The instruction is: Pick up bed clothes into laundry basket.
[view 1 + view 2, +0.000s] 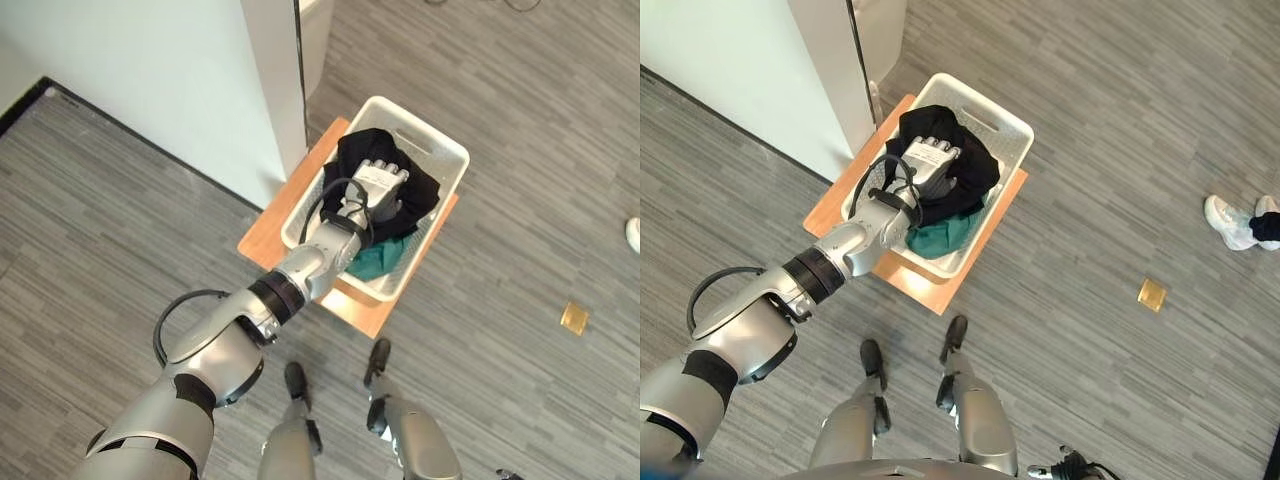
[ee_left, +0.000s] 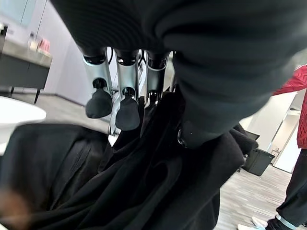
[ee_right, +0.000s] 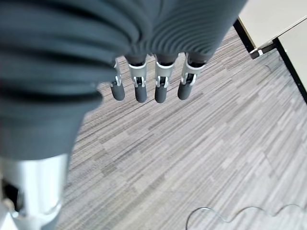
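Eye views: white slotted basket (image 1: 440, 155) on a small wooden table (image 1: 268, 232). Inside, a crumpled black garment (image 1: 420, 190) lies over a green one (image 1: 378, 262). Left hand (image 1: 378, 186) grips the black cloth.

Left wrist view: fingers (image 2: 100, 103) nearly closed, gripping the black folds.

Right wrist view: right hand (image 3: 148, 72) over grey floor (image 3: 192, 158), fingers relaxed, grasping nothing.
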`<state>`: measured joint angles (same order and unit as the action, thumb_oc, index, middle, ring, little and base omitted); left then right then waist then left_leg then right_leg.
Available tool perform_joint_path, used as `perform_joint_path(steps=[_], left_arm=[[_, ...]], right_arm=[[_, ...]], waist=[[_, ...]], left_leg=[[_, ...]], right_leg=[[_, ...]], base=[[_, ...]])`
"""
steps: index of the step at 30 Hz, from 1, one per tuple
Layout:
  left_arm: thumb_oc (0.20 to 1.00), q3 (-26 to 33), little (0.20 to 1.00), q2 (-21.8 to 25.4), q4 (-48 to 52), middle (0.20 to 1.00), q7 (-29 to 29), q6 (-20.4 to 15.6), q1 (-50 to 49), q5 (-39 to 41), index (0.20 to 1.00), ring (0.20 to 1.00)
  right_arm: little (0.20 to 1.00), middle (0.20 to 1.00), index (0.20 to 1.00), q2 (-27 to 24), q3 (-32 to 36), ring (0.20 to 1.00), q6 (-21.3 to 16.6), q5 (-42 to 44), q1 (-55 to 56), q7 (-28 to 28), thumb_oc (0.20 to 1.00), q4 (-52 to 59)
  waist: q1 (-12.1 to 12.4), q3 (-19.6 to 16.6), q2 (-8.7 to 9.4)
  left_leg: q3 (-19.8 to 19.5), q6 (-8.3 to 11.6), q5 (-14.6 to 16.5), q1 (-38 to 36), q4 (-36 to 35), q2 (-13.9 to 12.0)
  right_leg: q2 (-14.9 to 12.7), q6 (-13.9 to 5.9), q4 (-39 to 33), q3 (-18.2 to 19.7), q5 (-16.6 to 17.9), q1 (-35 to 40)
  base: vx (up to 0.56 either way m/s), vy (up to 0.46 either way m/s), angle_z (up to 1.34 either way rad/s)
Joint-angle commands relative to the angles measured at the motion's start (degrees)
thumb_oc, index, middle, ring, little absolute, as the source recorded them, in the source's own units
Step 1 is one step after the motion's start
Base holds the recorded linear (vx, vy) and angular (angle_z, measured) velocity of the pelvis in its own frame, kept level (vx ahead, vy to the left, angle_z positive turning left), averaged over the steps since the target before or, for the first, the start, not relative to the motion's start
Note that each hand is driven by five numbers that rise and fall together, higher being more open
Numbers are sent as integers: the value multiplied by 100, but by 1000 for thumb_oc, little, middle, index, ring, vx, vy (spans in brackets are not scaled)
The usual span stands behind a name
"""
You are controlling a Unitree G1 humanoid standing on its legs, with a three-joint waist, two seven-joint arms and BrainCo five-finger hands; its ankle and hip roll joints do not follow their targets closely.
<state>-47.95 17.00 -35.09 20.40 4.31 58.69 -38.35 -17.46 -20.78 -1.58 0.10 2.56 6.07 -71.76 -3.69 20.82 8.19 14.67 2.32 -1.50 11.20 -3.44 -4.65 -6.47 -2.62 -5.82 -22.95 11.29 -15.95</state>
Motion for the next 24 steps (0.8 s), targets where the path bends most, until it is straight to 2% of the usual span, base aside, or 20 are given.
perform_joint_path(steps=[1, 2, 3, 4, 5, 11, 19, 23, 24], left_arm=[[200, 192, 200, -475, -426, 200, 172, -41, 793, 233, 200, 200], [200, 192, 200, -476, -429, 200, 173, -42, 795, 234, 200, 200], [244, 196, 244, -489, -458, 244, 172, -32, 849, 266, 244, 244], [445, 207, 445, -511, -485, 445, 171, -9, 866, 292, 445, 445], [1000, 222, 1000, -517, -477, 1000, 177, 8, 872, 313, 1000, 1000], [1000, 364, 1000, -656, -431, 1000, 198, 57, 707, 518, 1000, 1000], [1000, 633, 1000, -490, -267, 1000, 160, 3, 593, 1060, 1000, 1000], [1000, 818, 1000, -440, -164, 1000, 68, -25, 379, 1476, 1000, 1000], [1000, 1048, 1000, -406, -9, 1000, 29, -127, 73, 1969, 1000, 1000]], right_arm=[[1000, 1000, 1000, -210, 9, 1000, 38, 140, 92, 111, 1000, 71], [1000, 1000, 1000, -209, 10, 1000, 38, 140, 90, 111, 1000, 70], [1000, 1000, 1000, -198, 4, 1000, 29, 158, 83, 115, 1000, 80], [1000, 1000, 1000, -191, 9, 1000, 25, 176, 80, 116, 1000, 84], [1000, 1000, 1000, -181, -4, 1000, 23, 188, 86, 120, 1000, 87], [1000, 1000, 1000, -124, 33, 1000, 22, 293, 103, 119, 1000, 99], [1000, 1000, 1000, -71, 93, 1000, 133, 329, 6, 49, 1000, 133], [1000, 1000, 1000, -79, 24, 1000, 174, 208, -149, 59, 1000, 231], [1000, 1000, 1000, -143, 30, 1000, 187, 127, -351, 142, 1000, 385]], waist=[[203, 136, -137], [203, 133, -138], [195, 138, -126], [192, 143, -120], [197, 145, -119], [204, 122, -177], [269, -100, -351], [334, -206, -433], [399, -286, -487]], left_leg=[[-33, 126, 143, 222, -156, -362], [-34, 126, 143, 226, -156, -362], [-41, 123, 141, 250, -156, -364], [-42, 119, 139, 269, -156, -364], [-36, 121, 134, 281, -156, -370], [-10, 116, 169, 173, -156, -332], [2, 106, 236, -125, -156, -249], [-15, 93, 260, -264, -156, -215], [-39, 80, 284, -361, -156, -183]], right_leg=[[-485, -957, 82, -161, -854, 722], [-485, -956, 82, -161, -853, 717], [-482, -960, 82, -154, -847, 693], [-479, -962, 82, -142, -845, 675], [-479, -963, 82, -136, -847, 669], [-491, -947, 82, -119, -856, 730], [-519, -925, 82, -102, -908, 996], [-531, -912, 82, -94, -939, 1132], [-540, -901, 82, -67, -962, 1228]], base=[[-24, -15, 11], [-21, -17, 4], [0, 0, 0], [0, 0, 0], [-15, -6, 3], [-1, 0, 1], [12, 1, -5], [0, 0, 0], [0, 0, 0]])
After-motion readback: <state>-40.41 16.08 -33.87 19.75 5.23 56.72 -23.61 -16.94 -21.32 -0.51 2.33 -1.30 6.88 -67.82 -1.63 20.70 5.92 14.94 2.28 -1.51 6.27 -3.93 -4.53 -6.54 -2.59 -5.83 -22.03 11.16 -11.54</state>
